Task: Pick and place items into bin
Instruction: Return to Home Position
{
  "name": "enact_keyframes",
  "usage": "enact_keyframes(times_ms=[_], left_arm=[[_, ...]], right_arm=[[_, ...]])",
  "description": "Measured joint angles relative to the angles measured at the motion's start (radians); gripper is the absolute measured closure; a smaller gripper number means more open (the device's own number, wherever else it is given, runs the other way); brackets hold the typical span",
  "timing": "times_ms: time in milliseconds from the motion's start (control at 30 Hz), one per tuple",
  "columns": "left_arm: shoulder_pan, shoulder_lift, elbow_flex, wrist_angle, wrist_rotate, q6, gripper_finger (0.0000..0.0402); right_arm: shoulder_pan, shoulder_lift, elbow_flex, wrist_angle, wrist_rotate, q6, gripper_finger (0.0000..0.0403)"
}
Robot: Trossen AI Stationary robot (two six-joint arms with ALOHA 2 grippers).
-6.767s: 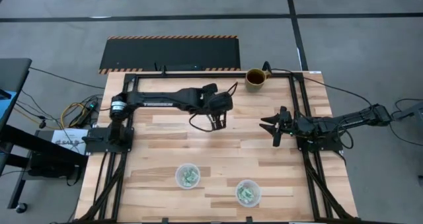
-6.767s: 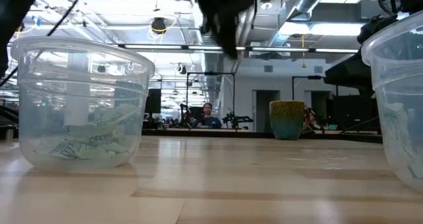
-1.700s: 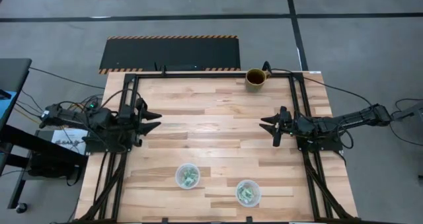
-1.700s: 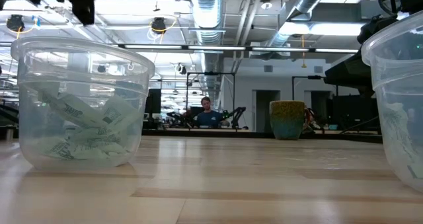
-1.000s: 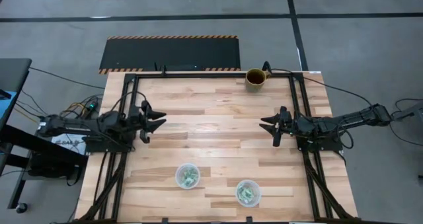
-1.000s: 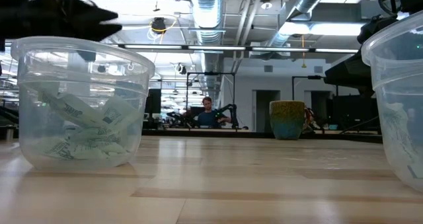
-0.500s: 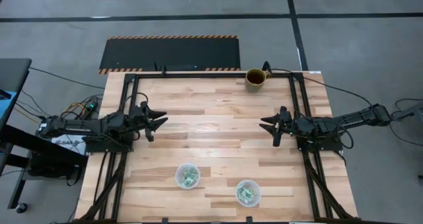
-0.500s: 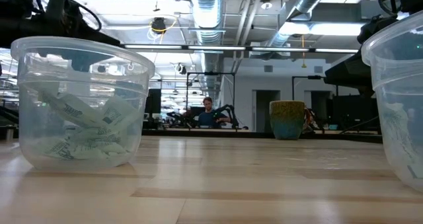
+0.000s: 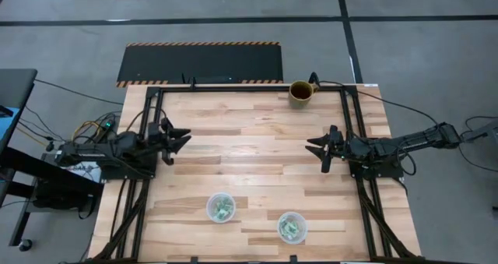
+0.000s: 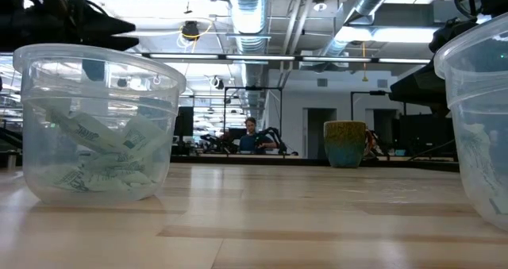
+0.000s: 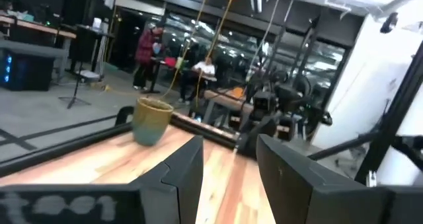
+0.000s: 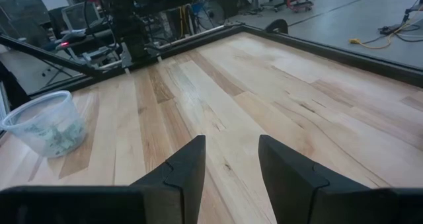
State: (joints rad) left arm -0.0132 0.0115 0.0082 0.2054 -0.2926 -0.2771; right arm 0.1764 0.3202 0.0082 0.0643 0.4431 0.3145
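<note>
Many packets (image 10: 95,162) | pale mint-green, whitish, crumpled | inside clear cup (image 10: 48,78)

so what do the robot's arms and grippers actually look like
The left arm and the right arm are both slim, jointed and matte black, with thin black cables running along them. The left gripper and the right gripper each end in two flat, angular dark fingers with slanted tips.
</note>
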Motion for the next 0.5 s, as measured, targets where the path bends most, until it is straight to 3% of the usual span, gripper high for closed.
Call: enact_keyframes(times_ms=[267,500], left_arm=[[0.000,-0.007,-0.001,-0.085,-0.107,0.000,0.0272],[0.000,-0.007,-0.001,-0.118,-0.108,-0.040,0.0272]], right_arm=[[0.000,0.000,0.000,0.000,0.000,0.000,0.0269],[0.000,0.000,0.000,0.000,0.000,0.000,0.0270]])
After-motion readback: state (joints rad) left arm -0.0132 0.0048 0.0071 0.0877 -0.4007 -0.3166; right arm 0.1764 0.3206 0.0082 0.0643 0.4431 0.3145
